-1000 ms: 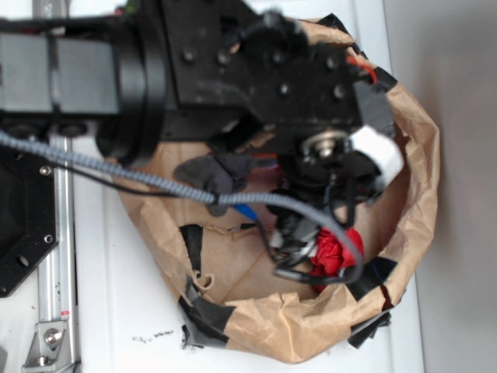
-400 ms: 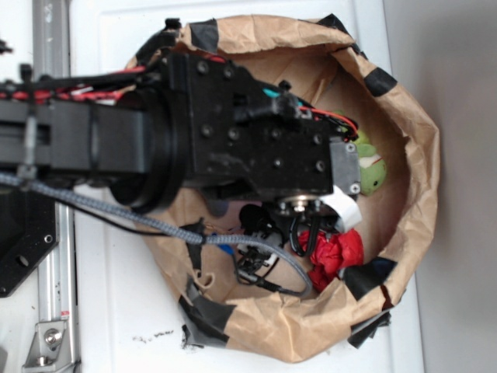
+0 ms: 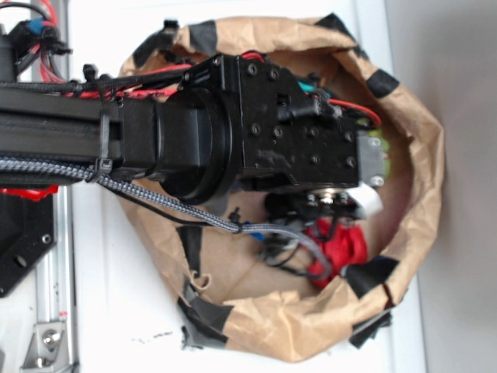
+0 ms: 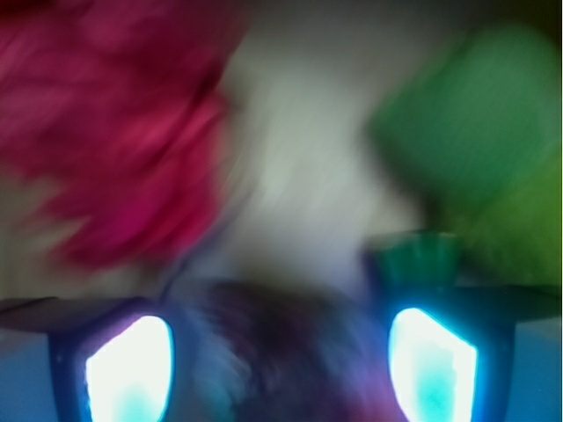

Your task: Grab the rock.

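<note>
Hangs in the paper bag [image 3: 423, 148] with the gripper [image 4: 280, 378] spread wide, straddling a dark blur, likely the rock [image 4: 290, 334], centred between the fingers, red ball [image 4: 132, 132] ahead-left, long axis too smeared to read.

Readable text: none showing | exterior view: black scuffs on the white worktop [image 3: 116, 311] near the paper bag [image 3: 419, 155] are reading as smudges, not letters | wrist view: everything is blurring too much for any label to be made out
</note>
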{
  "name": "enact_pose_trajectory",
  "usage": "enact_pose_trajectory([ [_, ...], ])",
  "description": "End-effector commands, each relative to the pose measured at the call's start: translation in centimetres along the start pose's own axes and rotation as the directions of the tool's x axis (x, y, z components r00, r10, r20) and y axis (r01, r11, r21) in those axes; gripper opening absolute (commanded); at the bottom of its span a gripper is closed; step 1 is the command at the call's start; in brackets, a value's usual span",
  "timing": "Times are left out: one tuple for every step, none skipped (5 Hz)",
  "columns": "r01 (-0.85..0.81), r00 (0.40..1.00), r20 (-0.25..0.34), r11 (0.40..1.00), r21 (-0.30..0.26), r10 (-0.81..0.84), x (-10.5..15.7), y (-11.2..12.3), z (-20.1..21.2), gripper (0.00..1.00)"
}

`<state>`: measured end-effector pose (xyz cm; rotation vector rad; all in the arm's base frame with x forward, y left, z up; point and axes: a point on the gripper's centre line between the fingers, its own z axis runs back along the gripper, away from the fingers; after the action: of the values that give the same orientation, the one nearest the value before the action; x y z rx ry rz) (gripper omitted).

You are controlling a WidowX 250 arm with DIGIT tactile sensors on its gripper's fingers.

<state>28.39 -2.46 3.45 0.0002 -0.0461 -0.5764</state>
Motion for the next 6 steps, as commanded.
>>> enact_pose_trajectory([
  [-0.055, 0.998, -0.010, 0.998, 0.012, 0.055, -1.5, 2.1, -0.1, 1.00],
  [-0.074, 0.997, -0.032, 0.997, 0.027, 0.075, -1.4, 1.7, -0.3, 0.00],
  [-0.087, 0.996, -0.016, 0.995, 0.037, 0.088, -1.2, 1.3, -0.7, 0.00],
  [-0.101, 0.995, -0.008, 0.995, 0.025, 0.102, -0.9, 0.6, -1.1, 0.00],
  [-0.097, 0.995, -0.001, 0.995, 0.017, 0.097, -0.2, -0.5, 0.3, 0.13],
  [-0.071, 0.995, 0.065, 0.997, -0.009, 0.071, 0.8, -1.9, 3.8, 0.00],
])
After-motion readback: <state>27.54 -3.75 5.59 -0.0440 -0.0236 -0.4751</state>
